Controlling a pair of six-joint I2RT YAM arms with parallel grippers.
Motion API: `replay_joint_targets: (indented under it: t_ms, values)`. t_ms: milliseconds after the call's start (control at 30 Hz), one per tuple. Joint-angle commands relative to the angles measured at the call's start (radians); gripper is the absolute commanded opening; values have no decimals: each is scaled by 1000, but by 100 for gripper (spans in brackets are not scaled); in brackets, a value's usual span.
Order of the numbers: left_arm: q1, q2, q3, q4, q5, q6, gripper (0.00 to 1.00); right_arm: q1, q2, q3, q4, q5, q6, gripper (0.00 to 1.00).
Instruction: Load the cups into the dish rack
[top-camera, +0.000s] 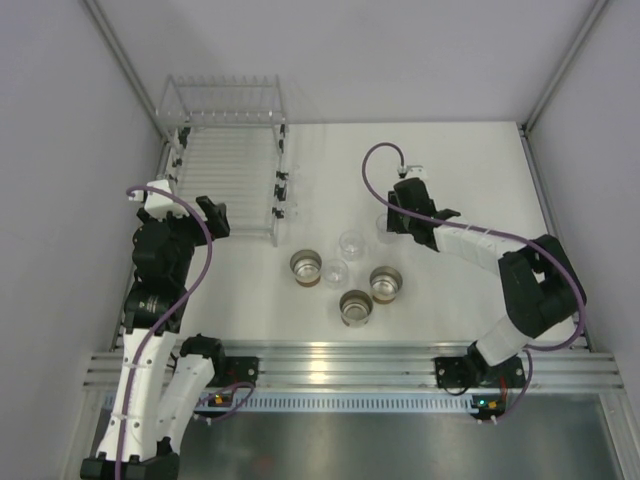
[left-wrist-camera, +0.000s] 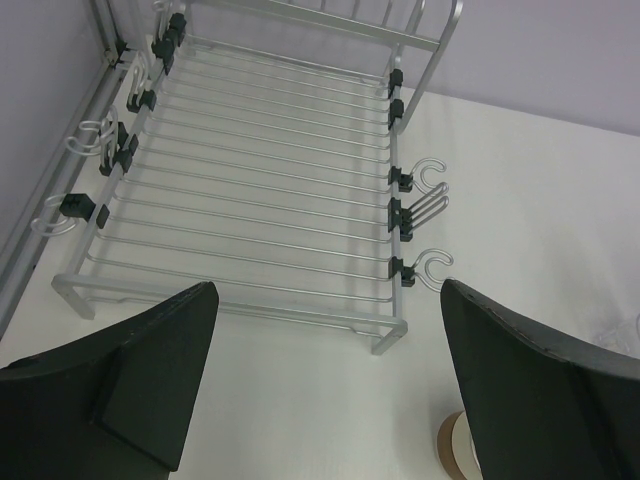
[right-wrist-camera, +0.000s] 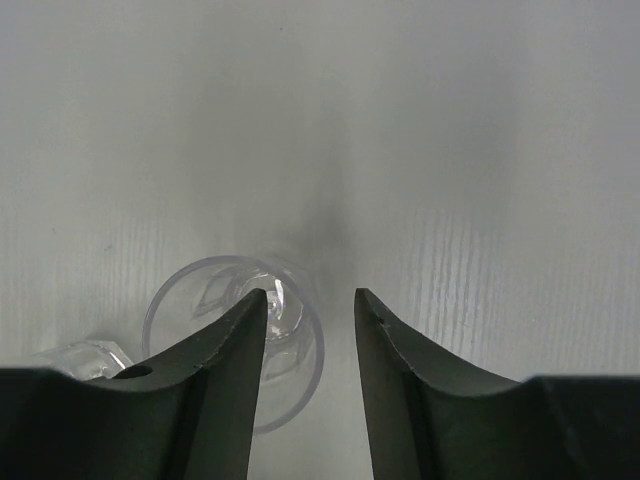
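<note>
Over at the far left of the tabletop (top-camera: 450, 170), seen from above, stands the dish rack (top-camera: 226, 170), and no cup is in it yet. All six sit in a loose cluster mid-table: the cream cups (top-camera: 306, 266) open side up, the clear cups (top-camera: 351, 243) among and just beyond them. The left end effector (top-camera: 215, 218) hangs at the rack's near end. The right end effector (top-camera: 386, 224) reaches down over the rightmost clear cup.

From the left wrist, the rack's rows of tines fill the far part of the view. That arm's two fingers stand as wide apart as they go, with nothing between them. I take it this arm is parked by the rack, out of the other's way. One cream cup peeks in at the near right edge.

From the right wrist, the fingers (right-wrist-camera: 235, 380) are about half apart and straddle the clear cup's right wall, one inside the rim and one outside. A gap shows beside the outer finger, so I would not call the cup gripped. Pinching the rim suits so thin and slippery a cup. A second clear cup sits just to its left.
</note>
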Motion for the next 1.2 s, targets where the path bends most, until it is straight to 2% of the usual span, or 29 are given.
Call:
replay_joint_targets:
  t_ms: [0, 133, 200, 233, 267, 533, 733, 833, 867, 1067, 1167]
  values:
    - [-6, -9, 8, 28, -13, 14, 99, -14, 18, 7, 43, -21, -6, 40]
    - [-5, -7, 8, 26, -12, 16, 99, -14, 19, -2, 48, -18, -7, 36]
    - [-6, -7, 8, 26, -10, 16, 99, -14, 19, -2, 45, -16, -11, 19]
    - [-5, -5, 8, 26, -10, 16, 99, -14, 21, 0, 40, -7, -11, 4]
    - [-6, -5, 8, 28, -13, 14, 99, -15, 21, 1, 33, 2, -7, 0]
    - [-12, 1, 12, 28, -33, 13, 99, -15, -16, 0, -4, 48, -14, 0]
    - [-25, -15, 21, 31, -12, 1, 99, -17, -158, 32, -61, 70, -30, 0]
    - [-26, 2, 15, 52, 77, 1, 99, -23, -247, 53, -69, 59, -47, 0]
    - [-26, 11, 16, 60, 161, -6, 99, -27, -270, 56, -64, 52, -53, 0]
    - [-26, 114, 54, 109, 329, -82, 98, -98, -384, 29, -33, -117, -31, 0]
    - [-26, 156, 55, 194, 496, -151, 98, -130, -427, -26, 22, -207, -8, 0]
